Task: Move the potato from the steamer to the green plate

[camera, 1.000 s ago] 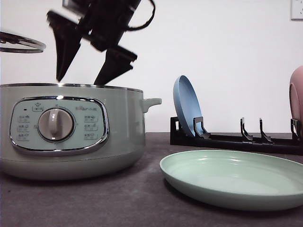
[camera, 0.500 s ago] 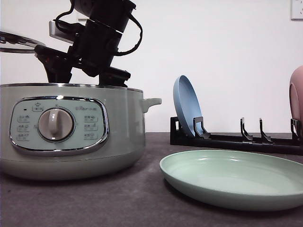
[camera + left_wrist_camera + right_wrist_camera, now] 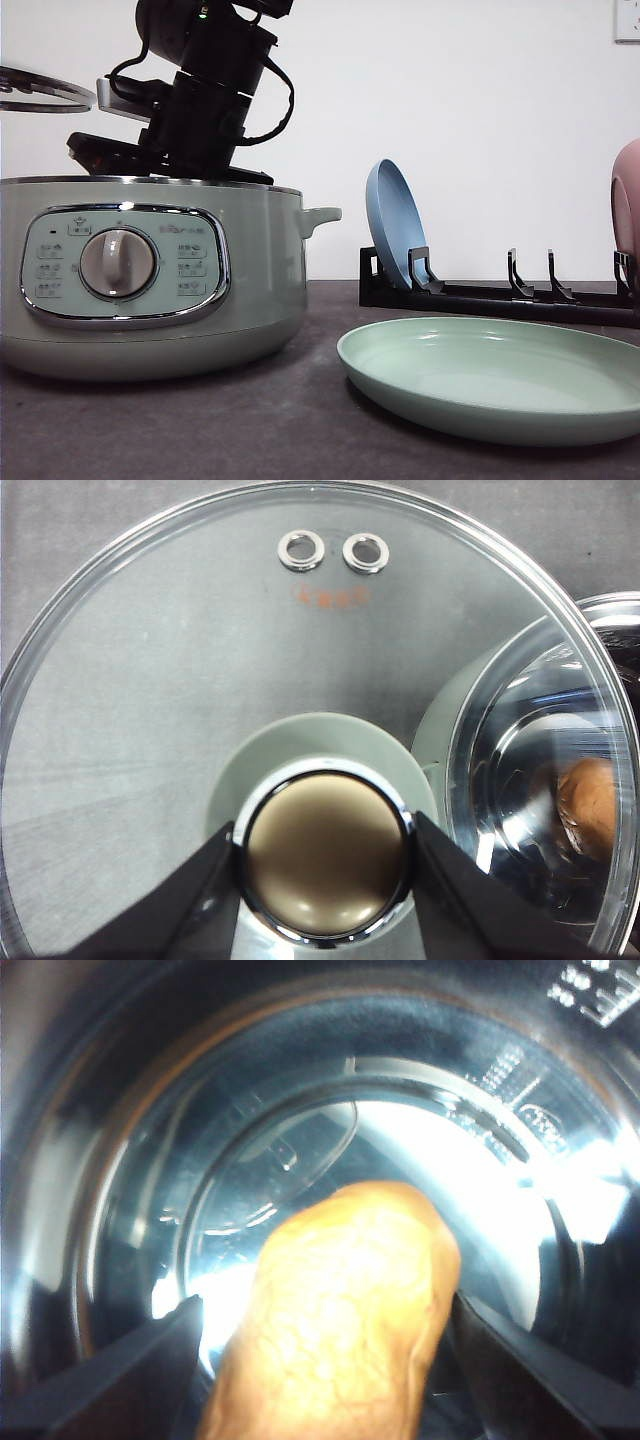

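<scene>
Inside the shiny steamer (image 3: 150,280), the right end effector (image 3: 330,1360) straddles the matte potato (image 3: 340,1320), unclosed.

One steamer (image 3: 150,275), one glass lid (image 3: 200,680), and one potato (image 3: 340,1320). Three plates: one green plate (image 3: 495,375), one blue plate (image 3: 395,225), one pink plate (image 3: 627,205). One black rack (image 3: 500,295). Two steam holes (image 3: 335,552) in the lid.

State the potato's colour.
Orange-brown potato, clearest in the right wrist view.
</scene>
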`<action>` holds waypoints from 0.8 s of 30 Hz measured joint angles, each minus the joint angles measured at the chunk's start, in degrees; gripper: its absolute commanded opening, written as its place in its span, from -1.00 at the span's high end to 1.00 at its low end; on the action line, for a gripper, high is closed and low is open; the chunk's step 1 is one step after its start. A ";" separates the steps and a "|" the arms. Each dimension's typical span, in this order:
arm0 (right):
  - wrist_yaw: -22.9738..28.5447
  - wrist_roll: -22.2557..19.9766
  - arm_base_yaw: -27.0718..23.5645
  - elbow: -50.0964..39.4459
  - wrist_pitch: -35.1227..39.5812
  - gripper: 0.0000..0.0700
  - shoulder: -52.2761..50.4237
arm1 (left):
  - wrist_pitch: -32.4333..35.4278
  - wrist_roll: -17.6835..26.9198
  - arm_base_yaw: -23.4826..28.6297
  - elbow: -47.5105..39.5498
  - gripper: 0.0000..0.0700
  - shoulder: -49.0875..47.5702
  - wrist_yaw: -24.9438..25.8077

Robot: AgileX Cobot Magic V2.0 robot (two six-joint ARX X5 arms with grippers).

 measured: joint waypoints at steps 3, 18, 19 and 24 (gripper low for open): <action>-0.02 0.00 0.03 0.00 -0.15 0.32 0.00 | 0.00 -0.01 0.00 0.00 1.00 0.00 0.01; -0.11 -0.81 -0.69 0.37 -0.93 0.61 -4.80 | 0.01 -0.01 0.00 0.00 1.00 0.00 0.02; -0.11 -1.05 -0.84 0.51 -1.11 0.61 -6.18 | 0.02 -0.01 0.00 0.00 1.00 0.00 0.06; -0.14 -2.77 -2.25 1.32 -3.98 0.63 -14.40 | 0.00 -0.01 -0.05 0.00 1.00 0.00 0.48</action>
